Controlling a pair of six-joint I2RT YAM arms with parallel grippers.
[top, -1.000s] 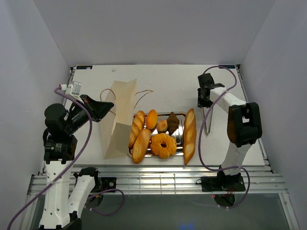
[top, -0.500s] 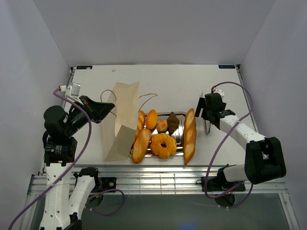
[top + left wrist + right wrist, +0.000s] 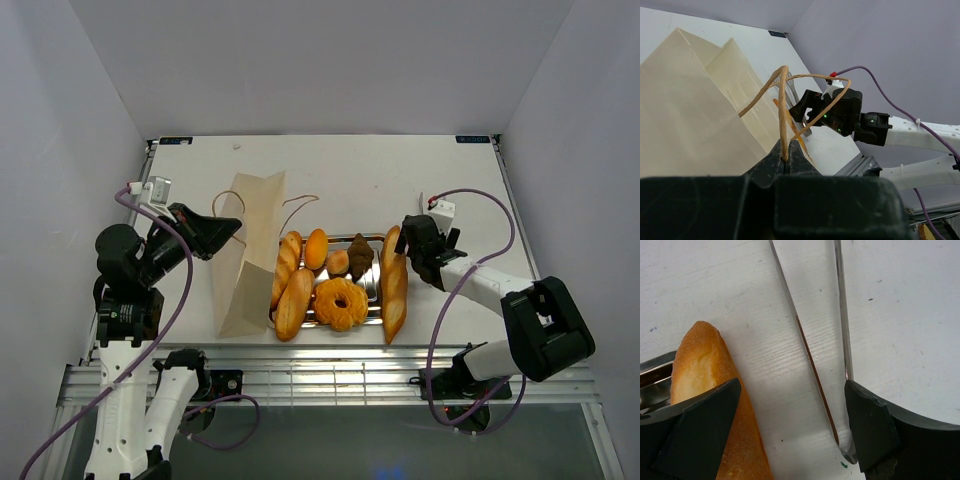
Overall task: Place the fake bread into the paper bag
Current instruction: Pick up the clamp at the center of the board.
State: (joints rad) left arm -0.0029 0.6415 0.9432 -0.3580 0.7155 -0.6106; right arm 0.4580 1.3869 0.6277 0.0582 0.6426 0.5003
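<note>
1. The left hand (image 3: 785, 159) is pressed together on a thin brown cord handle (image 3: 782, 107) of the tall cream paper bag (image 3: 250, 255). The cord rises in a loop from between its black jaws.
2. The cream paper bag stretches along the left side of the white surface (image 3: 370, 175), just beside the rectangular shiny steel tray (image 3: 374, 284). Its right edge meets the leftmost loaves. Whether its mouth stands open cannot be told.
3. All the fake bread in view lies outside the bag, on or against the tray.
   - Two golden-orange long loaves (image 3: 294, 300) sit at the left.
   - A small oval orange roll (image 3: 316, 247) sits at the far side.
   - A glossy ring doughnut (image 3: 341, 303) sits at the near middle.
   - A dark-brown pastry (image 3: 360, 254) sits behind the doughnut, with a small tan bun (image 3: 338, 263) beside it.
4. A long golden baguette (image 3: 394, 288) lies along the tray's right edge, its near end reaching past the tray toward the arms' bases.
5. The right hand (image 3: 408, 246) hangs low at the baguette's far tip, spread wide and holding nothing.
6. From the right wrist, one of its black fingers (image 3: 875, 430) stands beyond the long metal tongs (image 3: 841, 315). The other finger is at the baguette's side, and whether it touches the crust cannot be told.
7. The tongs lie flat on the surface just beside the baguette, apart from it. Both of their thin arms run between the spread fingers.
</note>
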